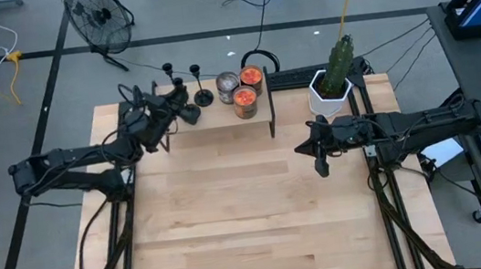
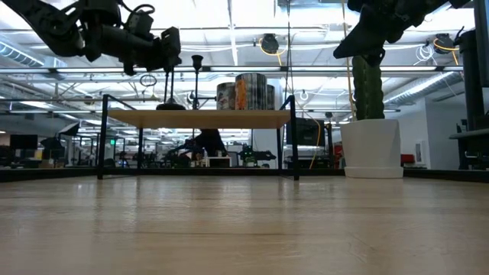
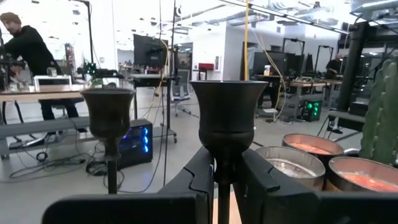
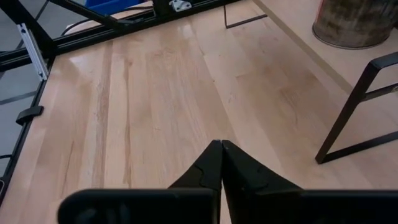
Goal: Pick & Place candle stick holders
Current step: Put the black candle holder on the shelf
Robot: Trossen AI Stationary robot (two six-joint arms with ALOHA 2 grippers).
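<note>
A: Item one, hazard. Your left gripper (image 3: pixel 225 180) is clamped on the stem of one candle stick holder (image 3: pixel 226 118) on the shelf (image 1: pixel 220 117), upper centre of the high view. A second holder (image 3: pixel 109 115) stands just beside it and the metal cans (image 1: pixel 243 91) are near; lift crooked and I'd expect a knock-over.

B: Item two, pose?

A: The left arm reaches in level from the frame's left. The right gripper (image 1: pixel 321 165), fingers pressed together and empty, hangs right of centre.

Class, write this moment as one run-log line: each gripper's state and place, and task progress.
left gripper: shut on candle stick holder stem, at shelf | right gripper: shut, empty, above table | placed: none seen
</note>
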